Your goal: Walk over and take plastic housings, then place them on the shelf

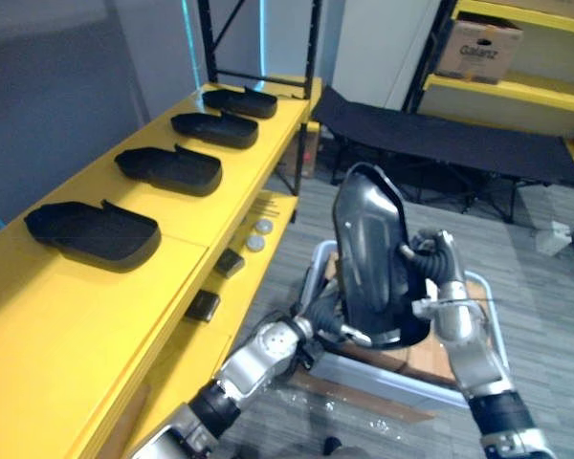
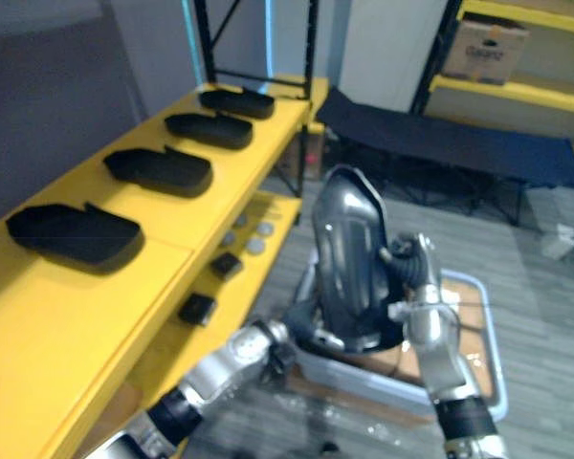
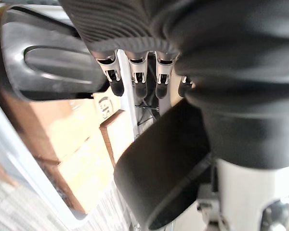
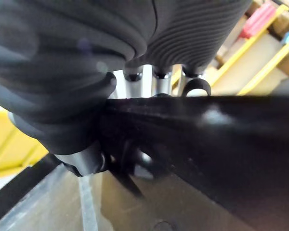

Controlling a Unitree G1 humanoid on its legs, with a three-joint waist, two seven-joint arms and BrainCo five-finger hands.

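Note:
A glossy black plastic housing [image 1: 368,249] stands upright in the air between my two hands, above a grey bin [image 1: 402,382]. My right hand [image 1: 438,273] grips its right edge, fingers [image 4: 156,82] and thumb pinching the rim. From below left, my left hand [image 1: 311,330] reaches, open, to the lower edge, its dark-tipped fingers [image 3: 137,84] against the housing [image 3: 53,67]. On the left runs the yellow shelf [image 1: 96,316], with several more black housings in a row; the nearest [image 1: 94,232] lies at its front and the farthest [image 1: 241,100] at the back.
The bin holds cardboard pieces [image 1: 430,359]. A lower yellow shelf level carries small black blocks [image 1: 230,263] and round discs [image 1: 258,234]. A black cot [image 1: 440,139] stands behind, and a yellow rack with a cardboard box [image 1: 478,48] sits at the back right.

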